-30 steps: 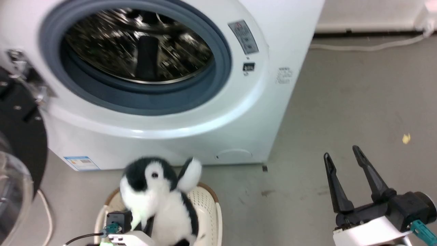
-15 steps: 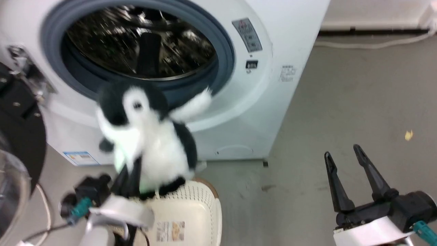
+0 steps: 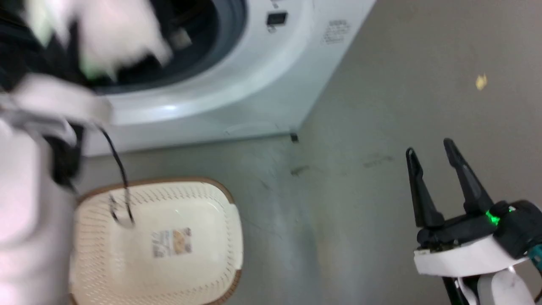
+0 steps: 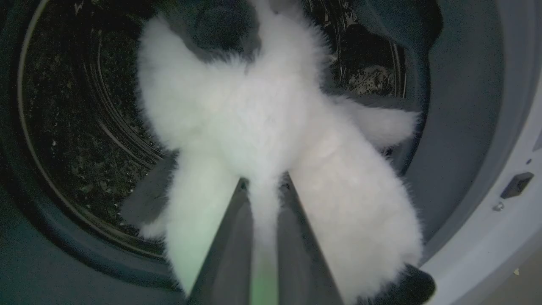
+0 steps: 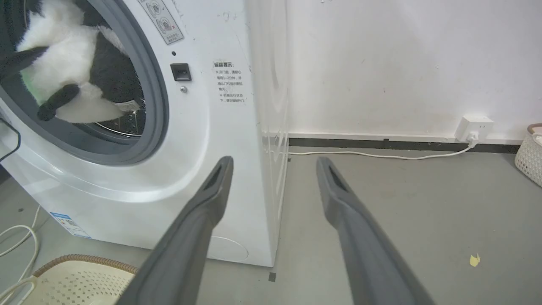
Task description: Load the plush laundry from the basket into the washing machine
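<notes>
The plush laundry (image 4: 262,118), fluffy white with black patches, hangs in the mouth of the washing machine (image 5: 211,127), in front of the steel drum (image 4: 84,127). My left gripper (image 4: 263,186) is shut on its white fur from below. In the head view the plush (image 3: 114,38) and my left arm (image 3: 55,101) are blurred at the upper left, over the grey door seal (image 3: 230,25). The cream basket (image 3: 228,199) sits on the floor below with only its label sticker (image 3: 171,242) inside. My right gripper (image 3: 427,146) stands open over bare floor, holding nothing.
A black cable (image 3: 120,169) dangles from my left arm over the basket. A white wall socket (image 5: 474,125) and its cord (image 5: 381,156) run along the wall right of the washer. Another white basket (image 5: 529,156) stands at the far right. A yellow scrap (image 3: 480,81) lies on the grey floor.
My left gripper has lifted the plush out of the basket and up into the washer's opening. The head camera has tilted down. The right gripper has moved slightly, still open.
</notes>
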Tool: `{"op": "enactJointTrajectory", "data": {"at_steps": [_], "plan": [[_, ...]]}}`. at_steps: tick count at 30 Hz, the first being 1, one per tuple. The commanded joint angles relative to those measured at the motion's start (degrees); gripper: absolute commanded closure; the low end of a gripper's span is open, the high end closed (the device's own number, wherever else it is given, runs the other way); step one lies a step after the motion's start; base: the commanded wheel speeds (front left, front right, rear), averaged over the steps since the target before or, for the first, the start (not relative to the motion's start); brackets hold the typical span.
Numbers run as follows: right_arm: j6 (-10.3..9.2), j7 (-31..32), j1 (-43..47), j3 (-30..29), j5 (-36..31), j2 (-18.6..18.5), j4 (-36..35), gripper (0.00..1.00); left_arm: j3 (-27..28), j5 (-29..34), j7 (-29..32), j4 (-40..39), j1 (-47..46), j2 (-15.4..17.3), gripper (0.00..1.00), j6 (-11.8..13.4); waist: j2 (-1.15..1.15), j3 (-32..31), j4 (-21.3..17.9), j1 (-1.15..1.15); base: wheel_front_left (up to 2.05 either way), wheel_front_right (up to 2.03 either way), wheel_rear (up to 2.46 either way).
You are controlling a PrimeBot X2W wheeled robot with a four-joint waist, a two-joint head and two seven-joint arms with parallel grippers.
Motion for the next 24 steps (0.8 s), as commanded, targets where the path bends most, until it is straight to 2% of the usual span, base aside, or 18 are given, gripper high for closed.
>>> {"op": "enactJointTrajectory", "data": {"at_steps": [1,2,6,13,20,24], "plan": [[-0.05,-0.26,-1.77,-0.04,1.28,0.05,-0.47,0.00,0.69,0.52,2.17,1.46,-6.42,2.03,1.00,0.04,0.00,6.86,-4.67,-0.01,0.00,0.00,0.00],[-0.05,-0.26,-1.77,-0.04,1.28,0.05,-0.47,0.00,0.69,0.52,2.17,1.46,-6.42,2.03,1.00,0.04,0.00,6.86,-4.67,-0.01,0.00,0.00,0.00],[-0.05,-0.26,-3.79,0.85,2.76,0.05,-0.37,0.00,0.77,1.48,6.17,6.03,-17.01,5.23,1.00,0.12,0.00,11.11,-6.80,-0.01,0.00,0.00,0.00],[-0.05,-0.26,-6.36,1.87,7.55,0.05,-0.32,0.00,-0.68,4.83,13.35,18.32,-32.82,10.25,1.00,1.06,0.00,16.76,-9.67,-0.01,0.00,0.00,0.00],[-0.05,-0.26,-7.46,3.02,8.69,0.05,0.06,0.00,-2.59,6.58,18.94,29.36,-41.80,11.93,1.00,1.61,0.00,19.85,-10.56,-0.01,0.00,0.00,0.00],[-0.05,-0.26,-7.69,3.50,8.59,0.05,0.33,0.00,-3.77,6.67,19.58,32.94,-43.83,12.07,1.00,0.97,0.00,20.19,-10.43,-0.01,0.00,0.00,0.00]]}}
